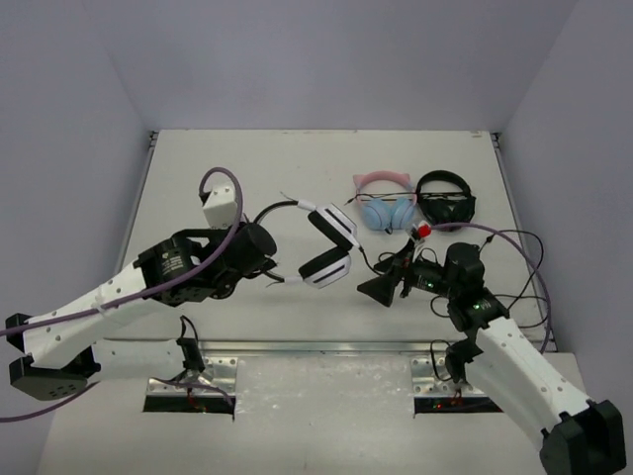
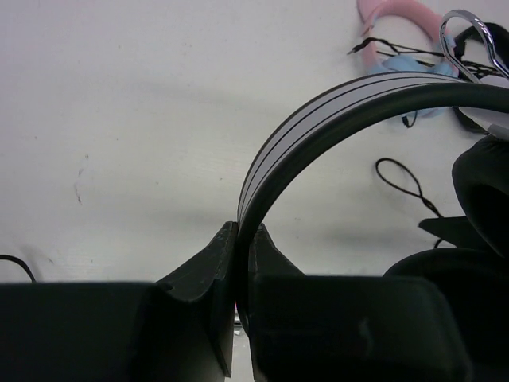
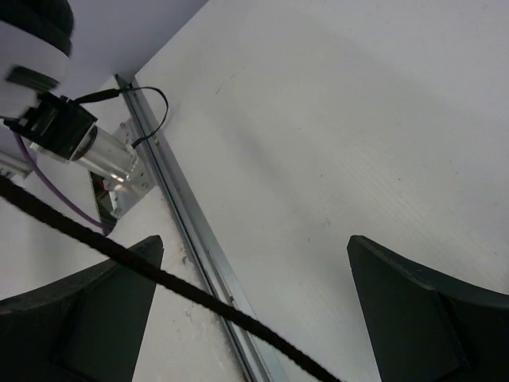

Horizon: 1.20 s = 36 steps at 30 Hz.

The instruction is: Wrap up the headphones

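Your left hand [image 2: 242, 239] pinches the headphones [image 1: 327, 247] by their stiff headband [image 2: 334, 103], over the middle of the bench [image 1: 247, 168]. Your right hand [image 3: 254, 263] is spread, the cable [image 3: 159, 274] crossing its gap. That cable looks limp and light, so close on it gently.

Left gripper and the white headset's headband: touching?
Touching. The left wrist view shows the left gripper shut on the headband, which runs down between the closed jaws with no gap on either side.

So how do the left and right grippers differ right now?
The left gripper is shut on the headband of the headphones; the right gripper is open, gripping nothing. The left sits left of the headphones, the right to their right. Both have black jaws.
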Each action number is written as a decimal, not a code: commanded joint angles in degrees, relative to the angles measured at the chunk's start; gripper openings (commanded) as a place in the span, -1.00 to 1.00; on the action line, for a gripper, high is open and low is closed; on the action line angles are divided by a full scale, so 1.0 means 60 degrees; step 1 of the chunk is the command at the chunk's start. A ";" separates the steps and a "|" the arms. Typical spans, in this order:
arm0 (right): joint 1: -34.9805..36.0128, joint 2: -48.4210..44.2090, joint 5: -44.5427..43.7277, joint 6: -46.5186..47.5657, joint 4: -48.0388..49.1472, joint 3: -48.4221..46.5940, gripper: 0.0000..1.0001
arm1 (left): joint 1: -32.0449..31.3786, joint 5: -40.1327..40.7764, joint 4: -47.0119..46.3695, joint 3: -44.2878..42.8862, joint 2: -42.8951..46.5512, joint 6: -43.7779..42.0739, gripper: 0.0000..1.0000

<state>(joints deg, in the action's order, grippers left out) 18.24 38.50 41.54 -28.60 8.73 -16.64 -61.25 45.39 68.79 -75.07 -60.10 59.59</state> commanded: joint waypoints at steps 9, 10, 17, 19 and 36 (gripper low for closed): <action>0.2497 0.2401 -0.1972 0.2087 0.2161 -0.1095 0.59 | -0.0045 0.1047 -0.0159 -0.3672 -0.0178 -0.1260 -0.99; 0.2512 0.2373 -0.1987 0.2013 0.2337 -0.0977 0.60 | -0.0030 0.1252 -0.0056 -0.4009 -0.0266 -0.1260 -0.99; 0.2512 0.1846 -0.2177 0.1457 0.3451 -0.0303 -0.46 | -0.0030 0.2513 -0.0492 -0.6091 -0.0472 -0.2078 -0.99; 0.2512 0.1612 -0.2162 0.1252 0.3525 -0.0317 -0.67 | -0.0030 0.2761 -0.0480 -0.6180 -0.0545 -0.2153 -0.99; 0.2541 0.0732 -0.1897 0.0841 0.2021 -0.1033 -0.97 | -0.0030 0.4797 -0.2367 -0.4864 -0.0941 -0.3428 -0.99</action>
<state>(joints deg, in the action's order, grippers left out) 33.15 44.42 31.29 -23.16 23.77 -18.85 -61.25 68.77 64.45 -105.51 -66.02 39.27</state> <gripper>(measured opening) 0.023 0.044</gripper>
